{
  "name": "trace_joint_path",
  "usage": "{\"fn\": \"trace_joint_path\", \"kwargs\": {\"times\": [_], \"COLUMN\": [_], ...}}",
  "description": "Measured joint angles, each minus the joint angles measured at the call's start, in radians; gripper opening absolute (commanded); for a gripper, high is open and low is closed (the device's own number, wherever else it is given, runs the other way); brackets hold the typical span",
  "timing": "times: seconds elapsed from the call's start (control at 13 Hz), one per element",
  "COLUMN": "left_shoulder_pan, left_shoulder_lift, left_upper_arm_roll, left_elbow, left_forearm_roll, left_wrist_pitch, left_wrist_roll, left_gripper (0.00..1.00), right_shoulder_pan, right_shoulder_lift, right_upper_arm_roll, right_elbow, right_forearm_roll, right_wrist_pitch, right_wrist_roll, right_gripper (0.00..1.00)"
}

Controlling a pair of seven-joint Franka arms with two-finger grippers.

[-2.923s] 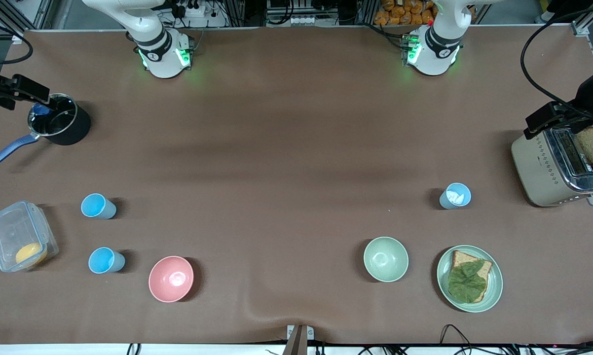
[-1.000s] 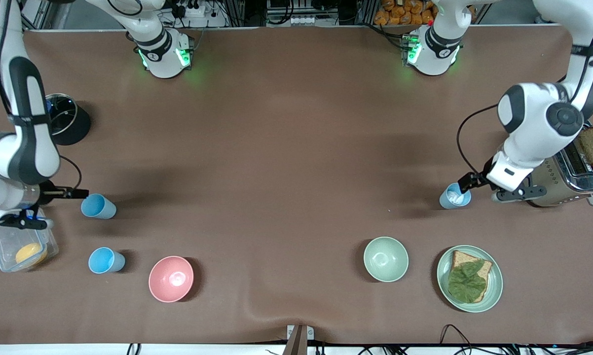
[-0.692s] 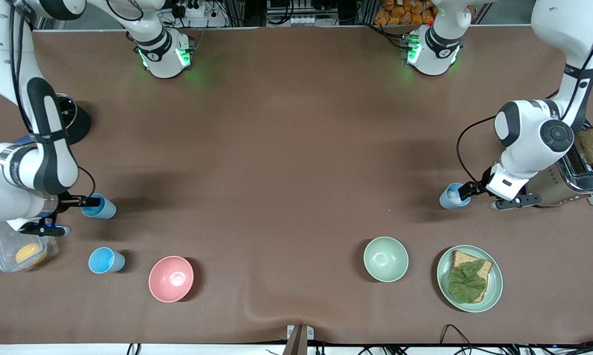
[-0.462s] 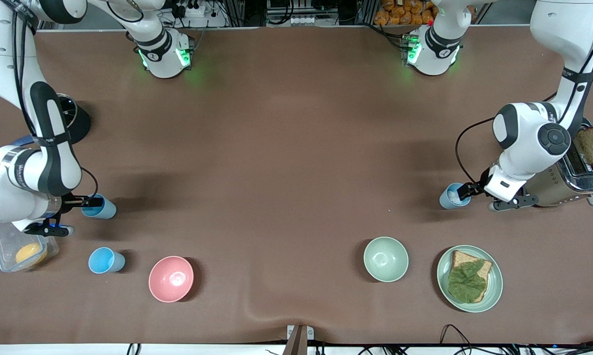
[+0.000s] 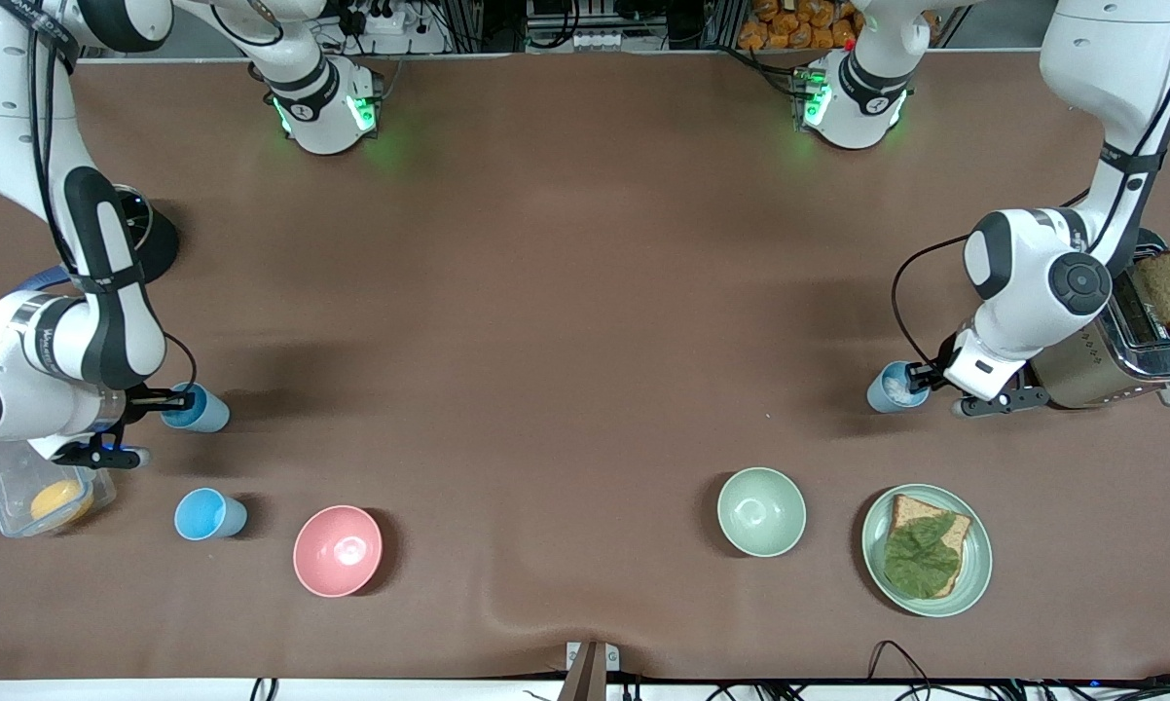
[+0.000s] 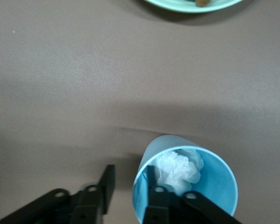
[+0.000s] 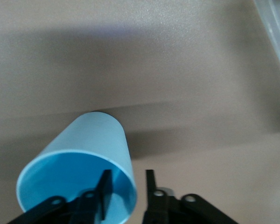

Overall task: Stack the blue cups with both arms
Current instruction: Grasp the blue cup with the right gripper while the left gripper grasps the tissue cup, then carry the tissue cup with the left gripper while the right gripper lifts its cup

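Observation:
A sky-blue cup (image 5: 199, 408) stands upright toward the right arm's end of the table. My right gripper (image 5: 174, 397) is open at its rim. In the right wrist view the cup (image 7: 79, 158) has one finger inside and one outside, with my right gripper (image 7: 127, 186) astride the wall. A second sky-blue cup (image 5: 210, 514) stands nearer the front camera. A paler blue cup (image 5: 895, 388) holding crumpled white tissue stands toward the left arm's end. My left gripper (image 5: 921, 374) is open astride its rim (image 6: 129, 179), one finger inside the cup (image 6: 186, 182).
A pink bowl (image 5: 338, 550) sits beside the second cup. A pale green bowl (image 5: 761, 511) and a green plate (image 5: 974, 574) with bread and lettuce lie nearer the camera. A toaster (image 5: 1081, 355), a clear container (image 5: 1, 467) and a black saucepan (image 5: 152, 243) stand at the table's ends.
Both arms swung in from the table's ends and came down to the cups. Each gripper has slid onto its cup's rim. The cups have not moved.

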Motion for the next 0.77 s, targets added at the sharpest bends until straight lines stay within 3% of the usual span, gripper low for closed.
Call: {"fn": "trace_joint_path", "kwargs": {"times": [0.08,0.38,0.77], "left_shoulder_pan": [-0.002,-0.003,-0.012], "left_shoulder_lift": [0.001,-0.025,-0.057], "left_upper_arm_roll": [-0.003,-0.068,-0.292], "left_elbow": [0.0,0.018,0.065], "left_forearm_roll": [0.0,0.0,-0.001], "left_wrist_pitch": [-0.003,-0.072,-0.159], "left_wrist_roll": [0.0,-0.03,-0.416], "left_gripper": [0.0,0.0,0.0], "right_shoulder_pan": [0.0,0.0,0.003], "right_shoulder_lift": [0.0,-0.001,-0.003], "right_upper_arm_roll": [0.0,0.001,0.004], "right_elbow": [0.0,0.006,0.019], "right_forearm_roll": [0.0,0.002,0.002], "right_wrist_pitch": [0.0,-0.005,-0.021], "right_wrist_roll": [-0.001,-0.007,-0.019], "right_gripper": [0.0,0.0,0.0]}}
